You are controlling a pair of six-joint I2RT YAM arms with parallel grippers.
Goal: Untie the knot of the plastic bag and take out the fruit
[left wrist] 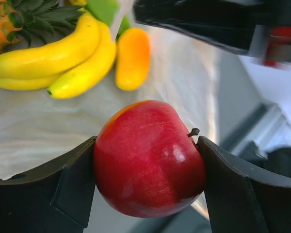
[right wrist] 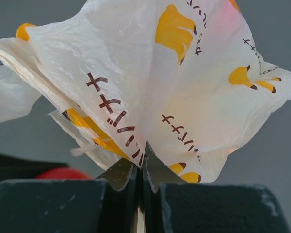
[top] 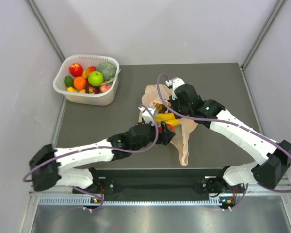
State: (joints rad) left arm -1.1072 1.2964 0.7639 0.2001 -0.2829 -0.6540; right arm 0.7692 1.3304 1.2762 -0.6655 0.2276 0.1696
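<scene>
The peach-orange plastic bag (top: 185, 137) lies open in the middle of the table. No knot shows. My left gripper (top: 168, 132) is shut on a red apple-like fruit (left wrist: 148, 158), held just above the bag film (left wrist: 34, 126). Behind it lie yellow bananas (left wrist: 58, 58), a yellow-orange mango (left wrist: 132, 57) and a pineapple (left wrist: 7, 19); the bananas also show in the top view (top: 165, 117). My right gripper (top: 171, 103) is at the bag's far side. In the right wrist view it (right wrist: 143, 162) is shut on a printed fold of the bag (right wrist: 150, 87), lifted off the table.
A white tub (top: 108, 97) stands at the back left and holds a green apple (top: 95, 78), a grey-green melon (top: 106, 69) and other fruit. The right arm (left wrist: 208, 22) reaches in just beyond the left gripper. The two arms are close together over the bag.
</scene>
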